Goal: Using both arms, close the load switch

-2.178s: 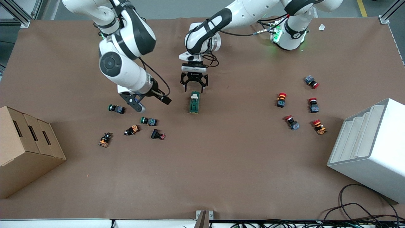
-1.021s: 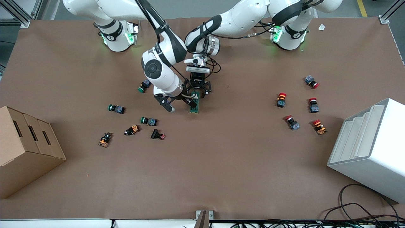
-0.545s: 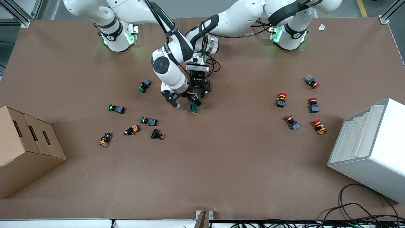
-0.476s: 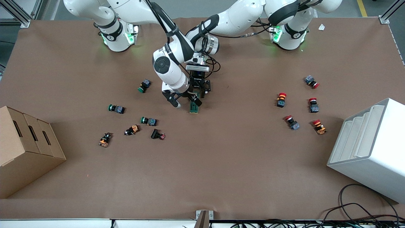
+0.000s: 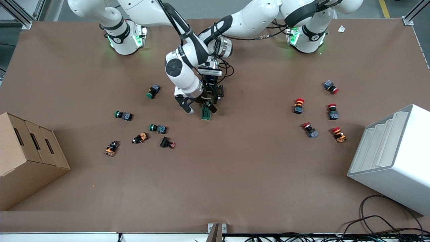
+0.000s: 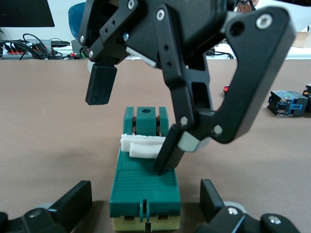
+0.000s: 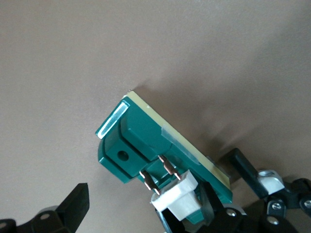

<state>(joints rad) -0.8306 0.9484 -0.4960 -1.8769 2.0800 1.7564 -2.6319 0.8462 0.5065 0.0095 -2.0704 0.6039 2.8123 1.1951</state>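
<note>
The load switch (image 5: 206, 114) lies flat mid-table, dark green with a white handle (image 6: 141, 145). My left gripper (image 5: 211, 95) is low over the switch's end farther from the front camera. It is open, with its fingers (image 6: 77, 199) on either side of the switch body (image 6: 145, 187) and gaps on both sides. My right gripper (image 5: 199, 107) is open at the switch. One of its fingers (image 6: 167, 155) rests against the white handle (image 7: 177, 196); the other finger (image 6: 100, 85) hangs free beside the switch. The right wrist view shows the green body (image 7: 141, 145) and the handle's copper pins.
Green-capped and orange push buttons (image 5: 158, 128) lie toward the right arm's end, one (image 5: 153, 90) close to the right arm. Red-capped buttons (image 5: 298, 106) lie toward the left arm's end. A cardboard box (image 5: 27, 158) and a white bin (image 5: 393, 158) stand at the table's ends.
My right arm swung from the green-capped buttons over to the switch and put one finger against the white handle. My left gripper came down around the switch's end.
</note>
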